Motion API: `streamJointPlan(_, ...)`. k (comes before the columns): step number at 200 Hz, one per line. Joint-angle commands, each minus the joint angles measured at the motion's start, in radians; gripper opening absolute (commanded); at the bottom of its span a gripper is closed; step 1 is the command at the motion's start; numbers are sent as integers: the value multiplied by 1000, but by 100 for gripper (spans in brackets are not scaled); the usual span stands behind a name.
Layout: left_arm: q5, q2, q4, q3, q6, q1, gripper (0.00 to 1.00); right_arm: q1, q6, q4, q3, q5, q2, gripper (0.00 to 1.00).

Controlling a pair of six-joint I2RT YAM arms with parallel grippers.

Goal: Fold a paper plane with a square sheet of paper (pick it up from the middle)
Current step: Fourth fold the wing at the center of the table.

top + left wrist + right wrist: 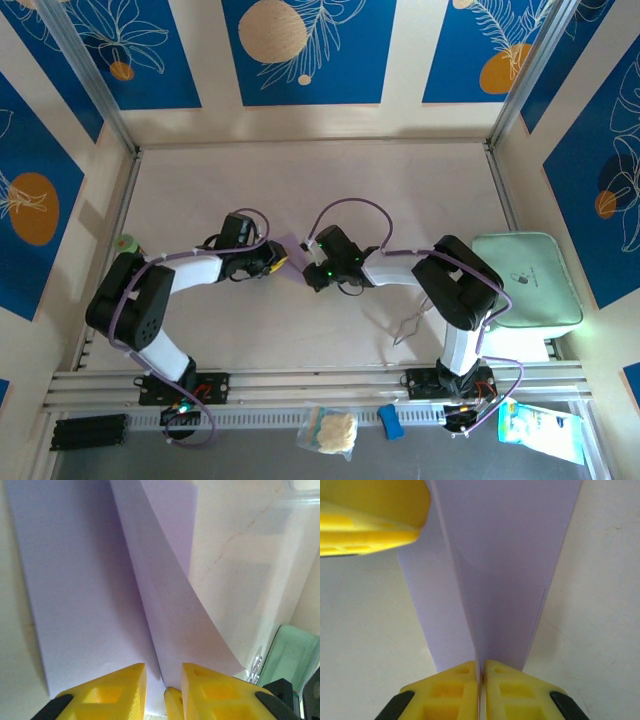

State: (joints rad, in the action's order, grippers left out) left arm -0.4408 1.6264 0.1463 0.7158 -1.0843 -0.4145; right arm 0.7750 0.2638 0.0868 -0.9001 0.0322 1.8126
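The lavender sheet of paper (pixel 292 246) lies mid-table, folded into a long tapering paper plane shape with a middle fold standing up. In the right wrist view the paper (pixel 505 570) narrows toward my right gripper (pixel 481 677), which is shut on the upright fold. From the opposite end, my left gripper (pixel 163 690) straddles the same fold of the paper (pixel 85 590), its jaws apart with a gap. A right fingertip (pixel 172 706) pokes into that gap. Seen from above, the left gripper (pixel 275 262) and right gripper (pixel 310 270) nearly touch over the paper.
A pale mint-green tray (pixel 525 280) sits at the right edge of the table, its corner also in the left wrist view (pixel 292 650). A thin wire piece (pixel 408 328) lies before the right arm. Small packets (pixel 330 430) rest on the front rail.
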Motion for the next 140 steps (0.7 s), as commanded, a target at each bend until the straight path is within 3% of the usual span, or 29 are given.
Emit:
streamJointPlan(1, -40, 41, 41, 4, -4, -18, 26, -5, 10, -3, 15, -37, 15, 11)
streamJointPlan(140, 22, 90, -90, 19, 4, -21, 23, 14, -9, -86, -25, 6, -59, 22)
